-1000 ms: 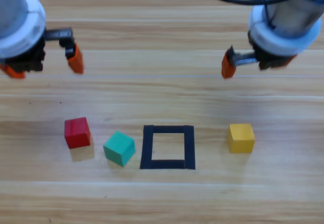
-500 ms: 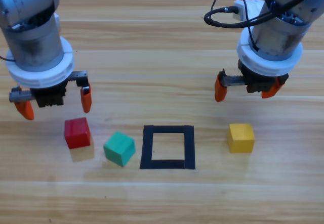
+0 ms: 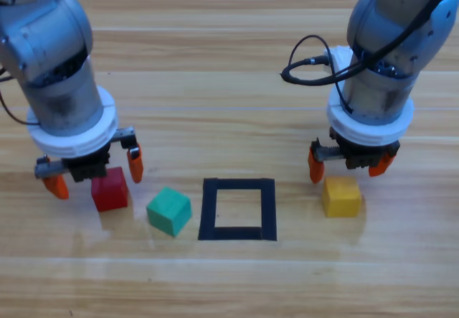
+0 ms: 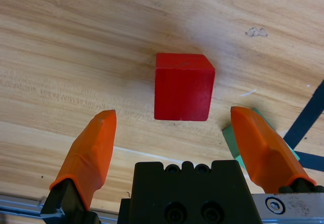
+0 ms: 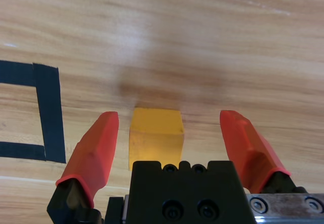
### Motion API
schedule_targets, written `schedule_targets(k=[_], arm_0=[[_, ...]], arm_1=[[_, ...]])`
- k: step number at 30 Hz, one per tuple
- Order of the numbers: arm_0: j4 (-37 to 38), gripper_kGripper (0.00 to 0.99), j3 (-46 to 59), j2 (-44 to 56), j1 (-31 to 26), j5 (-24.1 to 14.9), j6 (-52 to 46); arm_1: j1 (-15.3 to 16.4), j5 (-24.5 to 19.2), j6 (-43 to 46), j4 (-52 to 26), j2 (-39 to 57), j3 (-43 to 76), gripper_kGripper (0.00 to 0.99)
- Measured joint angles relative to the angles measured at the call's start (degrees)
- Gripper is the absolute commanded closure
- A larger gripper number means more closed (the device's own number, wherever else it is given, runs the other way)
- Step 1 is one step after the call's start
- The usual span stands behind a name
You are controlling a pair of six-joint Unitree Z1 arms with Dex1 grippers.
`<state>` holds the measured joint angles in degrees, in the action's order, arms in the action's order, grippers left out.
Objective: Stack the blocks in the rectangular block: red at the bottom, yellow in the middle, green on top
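I had the red cube (image 4: 182,86) lying between my left gripper's (image 3: 93,174) spread jaws, untouched, yellow cube (image 5: 155,137) likewise under my right gripper (image 3: 350,166), jaws wide, green cube (image 3: 169,210) beside the tape rectangle (image 3: 238,208), both arms pointing down at the table (image 3: 229,45).

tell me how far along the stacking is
Nothing is stacked yet: the tape outline holds no cube. In hand: the left gripper, open, straddles the red cube; the right gripper, open, straddles the yellow cube. Left: gripping, placing red, then yellow, then the green cube, untouched beside the outline.
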<state>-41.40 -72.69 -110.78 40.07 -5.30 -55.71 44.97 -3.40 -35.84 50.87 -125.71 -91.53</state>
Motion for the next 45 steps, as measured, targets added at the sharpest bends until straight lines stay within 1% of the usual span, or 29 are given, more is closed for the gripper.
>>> schedule_targets(k=[2, 3, 5, 6, 10, 13, 15, 18, 23, 25, 27, 28, 29, 33, 34, 35, 39, 41, 44, 45], arm_0=[[1.33, 0.030, 1.14, 0.00, -0.01, 0.03, 0.00], [2.10, 0.030, 1.49, -0.02, -0.01, 0.05, 0.00], [2.83, 0.030, 2.00, -0.04, -0.01, 0.14, 0.00], [3.30, 0.030, 2.37, -0.06, -0.01, 0.17, 0.00], [4.68, 0.030, 2.82, -0.59, -0.01, 0.17, 0.00], [5.52, 0.033, 3.35, -1.41, -0.01, 0.17, 0.00], [6.22, 0.054, 4.05, -1.71, -0.01, 0.17, 0.00], [7.84, 0.088, 4.59, -2.24, -0.03, 0.17, 0.00], [8.95, 0.240, 5.17, -2.70, -0.30, 0.17, 0.19], [9.13, 0.278, 5.20, -2.75, -0.49, 0.17, 0.52], [9.20, 0.281, 5.33, -2.77, -0.67, 0.17, 0.85], [9.31, 0.323, 5.42, -2.78, -0.74, 0.17, 0.97], [9.54, 0.386, 5.49, -2.85, -0.84, 0.17, 1.16], [9.73, 0.757, 5.49, -3.40, -1.10, 0.16, 2.36], [9.73, 0.820, 5.49, -3.40, -1.16, 0.13, 3.06], [9.73, 0.858, 5.51, -3.40, -1.25, -0.04, 4.02], [9.66, 0.872, 5.46, -3.39, -1.38, -1.10, 8.47], [7.93, 0.872, 4.52, -3.28, -1.40, -1.86, 11.25], [1.81, 0.875, -1.49, -2.08, -1.18, -4.27, 15.27], [-1.44, 0.875, -6.52, -1.01, -0.49, -5.06, 17.00]], arm_1=[[0.49, 0.11, -0.04, 0.00, 0.00, 0.43, 0.140], [0.70, 0.21, -0.17, 0.00, 0.00, 0.68, 0.172], [1.12, 0.33, -0.40, 0.00, -0.02, 0.99, 0.182], [1.36, 0.37, -0.50, 0.00, -0.06, 1.01, 0.226], [1.73, 0.45, -0.57, 0.00, -0.30, 1.08, 0.559], [1.75, 0.45, 0.41, -0.01, -0.97, 1.08, 0.708], [1.79, 0.45, 0.78, -0.01, -1.30, 0.96, 0.807], [1.79, 0.42, 1.14, -0.01, -1.30, 0.95, 0.815], [1.83, -0.05, 1.82, 0.05, -0.88, 0.96, 0.815], [1.83, -0.05, 2.09, 0.99, 0.04, 1.04, 0.815], [1.83, -0.05, 2.19, 1.64, 1.94, 1.15, 0.815], [1.83, -0.06, 2.19, 1.68, 3.33, 1.17, 0.815], [1.83, -0.11, 2.19, 1.68, 4.51, 1.18, 0.815], [1.83, -0.20, 2.19, 1.69, 8.07, 1.64, 0.815], [1.83, -0.29, 2.19, 1.70, 8.52, 1.74, 0.815], [1.83, -0.46, 2.19, 1.70, 8.78, 1.82, 0.815], [1.83, -1.90, 2.19, 1.70, 8.86, 2.08, 0.815], [1.83, -3.10, 2.19, 1.71, 8.86, 2.08, 0.815], [1.83, -3.51, 2.18, 1.70, 8.86, 2.08, 0.817], [1.83, -3.79, 2.17, 1.70, 8.86, 2.08, 0.815]])
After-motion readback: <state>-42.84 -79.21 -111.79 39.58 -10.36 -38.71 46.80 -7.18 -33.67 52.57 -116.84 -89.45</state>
